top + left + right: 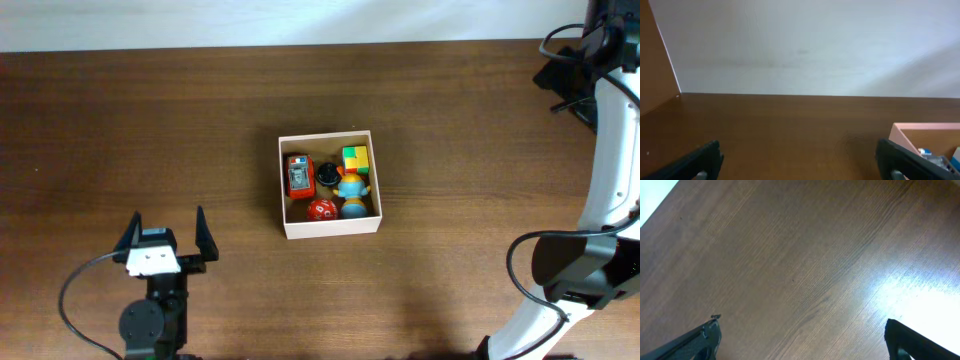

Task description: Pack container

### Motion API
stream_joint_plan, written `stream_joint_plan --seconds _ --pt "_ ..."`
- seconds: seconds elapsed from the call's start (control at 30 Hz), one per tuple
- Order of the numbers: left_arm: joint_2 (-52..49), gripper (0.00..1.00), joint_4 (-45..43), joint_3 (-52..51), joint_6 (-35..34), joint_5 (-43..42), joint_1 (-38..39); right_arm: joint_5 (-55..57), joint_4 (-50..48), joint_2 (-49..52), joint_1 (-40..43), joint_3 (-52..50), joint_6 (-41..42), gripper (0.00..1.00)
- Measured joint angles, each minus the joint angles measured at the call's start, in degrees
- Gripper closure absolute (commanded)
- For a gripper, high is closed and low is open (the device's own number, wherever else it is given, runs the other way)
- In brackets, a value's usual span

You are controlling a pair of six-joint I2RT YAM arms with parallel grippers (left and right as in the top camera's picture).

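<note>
1. Toys sit inside the container [330, 228], which lies flat near the middle of the table [150, 110]: a red car [298, 176], a black piece [328, 172], a green-and-yellow block [355, 158], a blue-and-orange figure [352, 190] and a red ball [320, 211]. They lie close together, so all fit within the walls.
2. No toy shows on the wood outside the box, so the packing looks done or nearly so (a judgement from the overhead view alone).
3. Left gripper [165, 232] is near the front edge, well apart from the container and to its left, jaws spread wide and holding nothing. Its camera catches only a corner of the box at the right.
4. Right gripper [802, 325] has its fingers splayed over bare wood and is also empty. Its arm stands at the table's right side.
5. Both arms are clear of the box, likely so that nothing inside gets knocked.
</note>
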State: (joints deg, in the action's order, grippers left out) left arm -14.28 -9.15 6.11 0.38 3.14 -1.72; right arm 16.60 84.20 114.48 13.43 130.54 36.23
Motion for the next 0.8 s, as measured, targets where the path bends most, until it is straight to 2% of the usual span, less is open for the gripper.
stream_joint_plan --seconds 0.2,0.53,0.8 --pt "6.5 0.01 0.5 -4.8 0.0 0.0 0.1 0.0 0.0 0.0 0.0 0.0 0.0 0.01" --pt "12.5 0.01 12.8 -5.3 3.7 0.0 2.0 0.0 0.0 0.0 0.0 0.0 0.0 0.01" --pt "13.4 0.01 13.7 -5.3 6.7 0.1 2.0 0.0 0.0 0.0 0.0 0.0 0.0 0.01"
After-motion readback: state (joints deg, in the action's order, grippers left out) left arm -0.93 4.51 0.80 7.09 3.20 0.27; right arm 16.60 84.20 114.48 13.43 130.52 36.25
